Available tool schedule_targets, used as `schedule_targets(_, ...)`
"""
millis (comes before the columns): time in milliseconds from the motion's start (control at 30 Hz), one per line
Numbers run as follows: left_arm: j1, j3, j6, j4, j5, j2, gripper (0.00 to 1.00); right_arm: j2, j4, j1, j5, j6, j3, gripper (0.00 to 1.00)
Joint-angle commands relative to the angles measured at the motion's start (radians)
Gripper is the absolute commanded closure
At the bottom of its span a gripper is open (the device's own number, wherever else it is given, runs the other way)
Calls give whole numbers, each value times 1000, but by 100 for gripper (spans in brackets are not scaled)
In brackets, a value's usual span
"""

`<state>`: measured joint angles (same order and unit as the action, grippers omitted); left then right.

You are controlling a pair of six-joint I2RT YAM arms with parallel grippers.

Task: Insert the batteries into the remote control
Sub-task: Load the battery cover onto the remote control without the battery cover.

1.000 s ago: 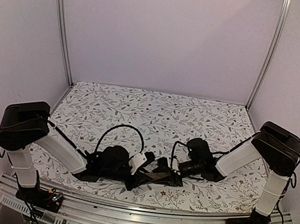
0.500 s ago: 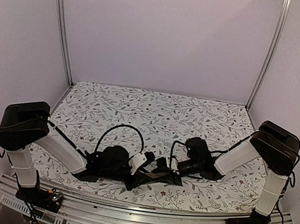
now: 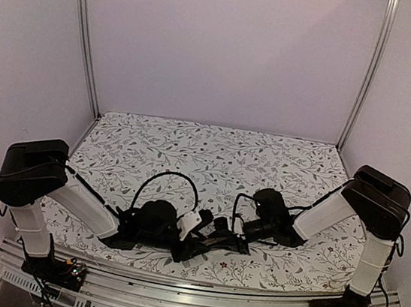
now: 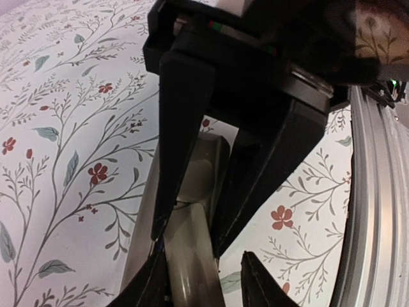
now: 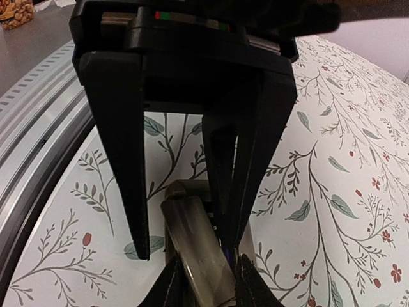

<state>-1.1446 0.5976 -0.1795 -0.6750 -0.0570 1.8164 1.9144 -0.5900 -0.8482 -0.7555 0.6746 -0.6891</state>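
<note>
Remote control (image 4: 192,211), tan-grey side toward both wrist cameras, sat at the near middle of the floral table (image 3: 213,154) (between the two meeting wrists). Left gripper (image 4: 188,242) was opening around its long edges. Right gripper (image 5: 184,249) straddled the same bar at a narrow spread, one finger (image 5: 124,160) apparently standing just clear of it.

End effectors (image 3: 219,237) nose-to-nose, far table (image 3: 214,145) free
</note>
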Motion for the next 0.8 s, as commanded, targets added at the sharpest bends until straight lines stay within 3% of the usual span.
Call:
schedule_targets(0,2,-22,-2,124,10,19,58,23,67,-5,29,11,-3,73)
schedule_targets(267,2,-56,-5,120,29,-100,47,21,74,-5,28,8,-7,70)
schedule_targets(567,5,-126,-40,134,54,-214,45,27,72,-7,27,-11,-26,68)
schedule_targets(767,4,-118,-31,203,76,-210,46,29,68,-6,37,-28,-41,67)
